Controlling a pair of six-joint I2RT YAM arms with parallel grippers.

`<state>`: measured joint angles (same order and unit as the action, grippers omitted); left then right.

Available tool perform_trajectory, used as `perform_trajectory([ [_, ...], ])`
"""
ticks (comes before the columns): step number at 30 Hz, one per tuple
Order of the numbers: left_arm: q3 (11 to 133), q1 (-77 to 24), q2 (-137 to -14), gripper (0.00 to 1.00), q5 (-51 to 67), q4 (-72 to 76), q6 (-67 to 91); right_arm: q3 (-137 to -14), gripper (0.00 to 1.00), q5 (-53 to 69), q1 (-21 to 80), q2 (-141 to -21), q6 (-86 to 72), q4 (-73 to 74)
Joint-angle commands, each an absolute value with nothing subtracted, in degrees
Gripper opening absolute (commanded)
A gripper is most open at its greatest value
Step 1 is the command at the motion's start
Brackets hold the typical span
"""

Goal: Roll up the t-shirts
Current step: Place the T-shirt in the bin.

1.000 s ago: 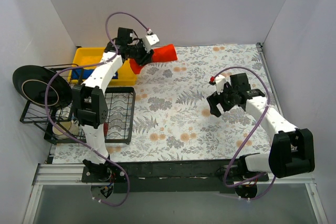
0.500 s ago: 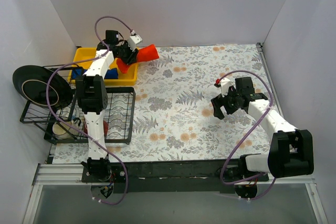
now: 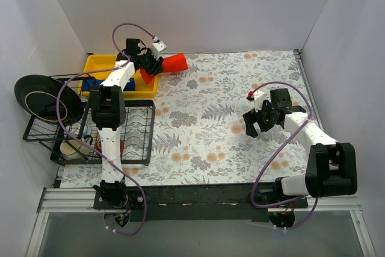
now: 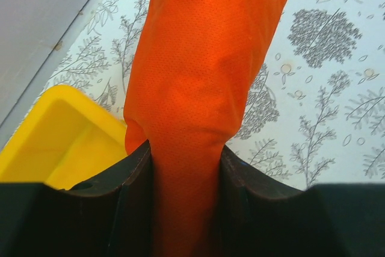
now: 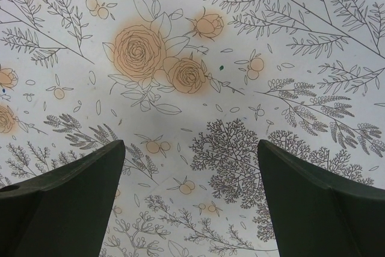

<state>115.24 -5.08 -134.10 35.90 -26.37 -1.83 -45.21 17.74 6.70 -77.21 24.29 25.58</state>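
Observation:
The orange-red t-shirt (image 3: 175, 63) is rolled into a tube and held above the far left of the floral mat, just right of the yellow bin (image 3: 102, 63). My left gripper (image 3: 154, 65) is shut around the middle of it. In the left wrist view the roll (image 4: 204, 70) runs up from between my left gripper's jaws (image 4: 186, 170), with the bin's corner (image 4: 57, 142) on the left. A royal blue t-shirt (image 3: 129, 83) lies in the bin, partly hidden by the arm. My right gripper (image 3: 255, 126) is open and empty, low over the mat at the right (image 5: 190, 145).
A black wire dish rack (image 3: 135, 133) stands at the left, with a black plate (image 3: 41, 97), a mug (image 3: 71, 147) and a red bowl (image 3: 122, 147). White walls close in the left, back and right sides. The floral mat (image 3: 204, 142) covers the table.
My left gripper carried the orange-red roll left toward the yellow bin, then a little back to the right. The right gripper drifted slightly right and stayed open.

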Motion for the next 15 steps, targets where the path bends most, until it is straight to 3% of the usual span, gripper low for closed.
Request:
perform_trajectory([
  [1, 112.7, -7.0, -133.5, 0.0, 41.9, -24.8, 6.4, -47.2, 0.99, 18.4, 6.2, -77.8, 25.0, 25.0],
  [7, 112.2, -6.2, -132.1, 0.0, 50.9, -20.0, 18.2, -47.3, 0.99, 18.3, 5.8, -78.0, 25.5, 25.7],
  [15, 114.4, -6.9, -121.7, 0.0, 43.4, -19.0, 20.7, -57.0, 0.96, 31.5, 7.6, -80.6, 21.6, 20.0],
])
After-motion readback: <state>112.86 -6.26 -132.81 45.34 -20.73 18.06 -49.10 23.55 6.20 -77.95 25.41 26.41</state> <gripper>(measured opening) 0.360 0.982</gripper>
